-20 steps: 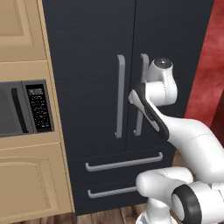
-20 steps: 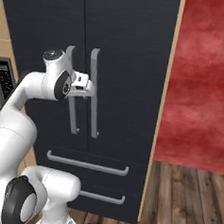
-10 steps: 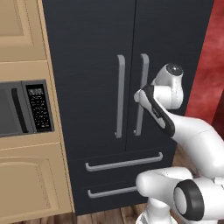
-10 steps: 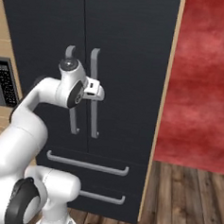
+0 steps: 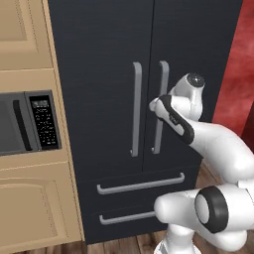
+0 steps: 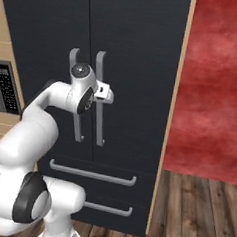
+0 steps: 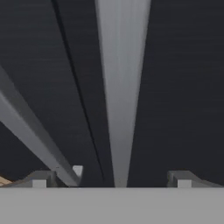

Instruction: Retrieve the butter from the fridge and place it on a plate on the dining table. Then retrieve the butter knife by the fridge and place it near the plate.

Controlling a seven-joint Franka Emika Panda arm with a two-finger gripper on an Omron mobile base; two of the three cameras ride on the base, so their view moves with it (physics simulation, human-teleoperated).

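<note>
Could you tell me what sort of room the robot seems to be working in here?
Most likely a home kitchen: a tall black two-door fridge with drawers beneath, a built-in microwave beside it, and tan wooden cabinets around that.

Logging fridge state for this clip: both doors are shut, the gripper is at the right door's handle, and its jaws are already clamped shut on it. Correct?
Not quite. The jaws are open: in the hand view they stand apart on either side of the right door's handle, not clamped. The fridge doors are shut, and the gripper is at that handle.
</note>
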